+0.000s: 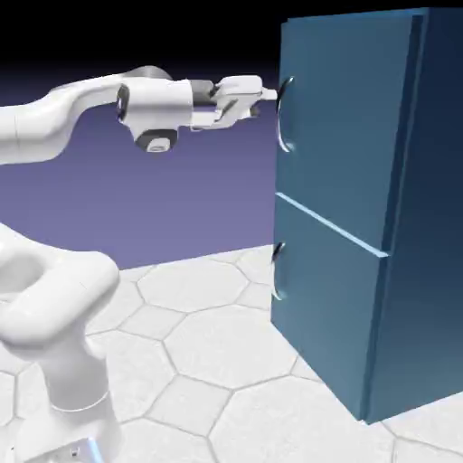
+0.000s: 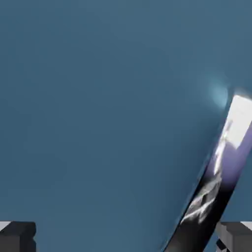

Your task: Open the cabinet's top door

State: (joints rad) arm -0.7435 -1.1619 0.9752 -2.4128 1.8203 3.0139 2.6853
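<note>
The white two-finger gripper [image 2: 126, 237] has its grey fingertips spread wide with nothing pinched between them; from it the curved, shiny silver bar handle of the top door [image 1: 286, 114] lies just ahead, and in the hand view the bar comes up between the fingertips close to the right-hand one, then leans away toward that view's right edge; so the handle sits off-centre in the gap, and whether either fingertip touches it I cannot tell. The bar's long axis runs roughly up and down the door in the exterior view, near the door's left edge, with the gripper level with its upper part; the large, flat blue upper door panel [image 1: 344, 118] fills most of the hand view behind it and looks closed on the tall, boxy blue cabinet [image 1: 429, 217]. The white robot arm [image 1: 155, 104], the only one here, reaches across high and nearly level, its hand pointing at the door; before any pull, the next move probably calls for a small sideways shift to centre the bar, then closing the fingers.
</note>
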